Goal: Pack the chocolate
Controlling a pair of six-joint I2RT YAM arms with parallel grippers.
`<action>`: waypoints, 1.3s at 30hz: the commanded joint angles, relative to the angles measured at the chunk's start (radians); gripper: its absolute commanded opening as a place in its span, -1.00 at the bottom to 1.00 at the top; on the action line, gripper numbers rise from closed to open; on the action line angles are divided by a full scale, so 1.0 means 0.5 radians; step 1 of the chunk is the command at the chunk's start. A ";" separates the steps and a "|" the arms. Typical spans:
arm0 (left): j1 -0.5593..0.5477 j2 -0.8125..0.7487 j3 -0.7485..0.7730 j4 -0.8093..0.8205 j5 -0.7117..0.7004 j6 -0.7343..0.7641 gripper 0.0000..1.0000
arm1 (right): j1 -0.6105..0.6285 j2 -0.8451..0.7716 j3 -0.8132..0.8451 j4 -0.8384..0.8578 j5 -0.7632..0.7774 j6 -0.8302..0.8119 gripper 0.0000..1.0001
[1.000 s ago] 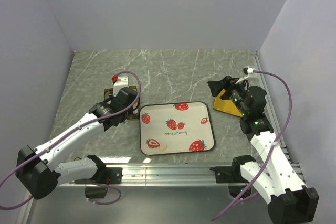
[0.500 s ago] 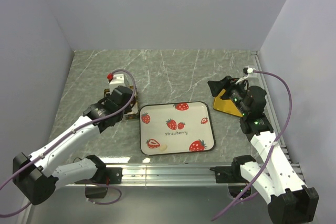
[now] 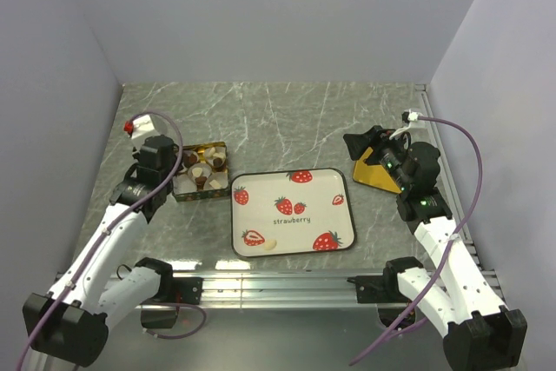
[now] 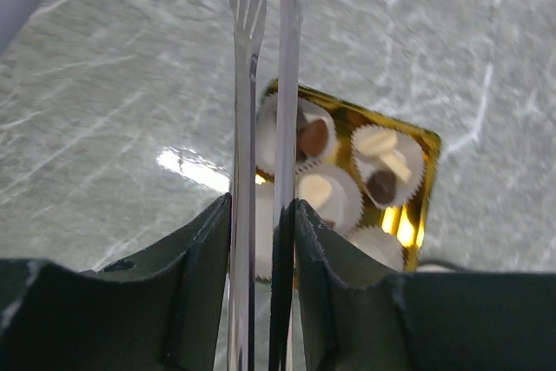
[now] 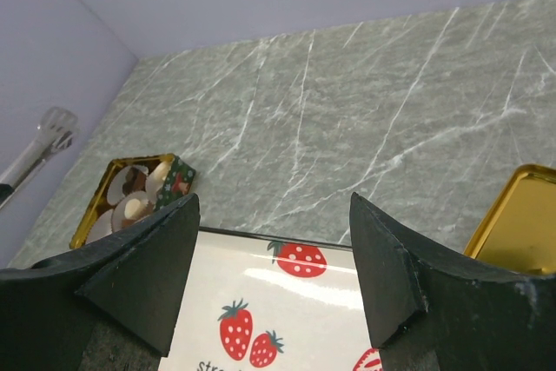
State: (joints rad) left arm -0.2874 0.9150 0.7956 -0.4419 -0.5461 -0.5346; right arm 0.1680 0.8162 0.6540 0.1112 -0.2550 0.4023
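The left hand (image 4: 261, 208) is pressed shut on one pair of metal tongs (image 4: 248, 15), whose two blades stand nearly together with nothing between them. In the left wrist view, the tongs and fingers hide the left part of the single gold tin (image 4: 427, 149), so the full count of its contents cannot be told.

The chocolate (image 4: 314, 136) lies in the tin, in white paper cups (image 4: 415, 167). At least four cups show, holding at least three brown lumps and about three cream ones – small, rounded and smooth.

From above, the tin sits at the 10 o'clock corner of one white tray (image 3: 321, 197) printed with strawberries. A pale spot near the tray's 7 o'clock corner is too small to tell – lump or print.

The right hand (image 5: 274, 206) hangs spread wide and holds nothing. It is at the tray's 2 o'clock, above one gold lid (image 5: 521, 215) that is cut off at the frame edge. All of it rests on the grey marbled tabletop (image 3: 287, 119).
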 commanded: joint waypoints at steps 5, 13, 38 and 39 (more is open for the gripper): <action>0.292 -0.017 -0.177 0.344 0.034 0.045 -0.22 | 0.017 0.003 0.097 0.063 -0.008 -0.031 0.53; 0.366 -0.069 -0.361 0.454 0.076 0.017 -0.15 | 0.017 0.009 0.094 0.066 -0.008 -0.031 0.53; 0.719 0.373 -0.379 0.599 0.307 0.115 -0.05 | 0.017 -0.049 0.085 0.017 0.041 -0.050 0.53; 0.731 0.385 -0.376 0.602 0.310 0.118 -0.05 | 0.017 -0.052 0.085 0.011 0.044 -0.050 0.53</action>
State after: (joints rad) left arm 0.0624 1.0962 0.5735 -0.1925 -0.4110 -0.4980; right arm 0.1680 0.8135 0.6540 0.1036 -0.2508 0.3981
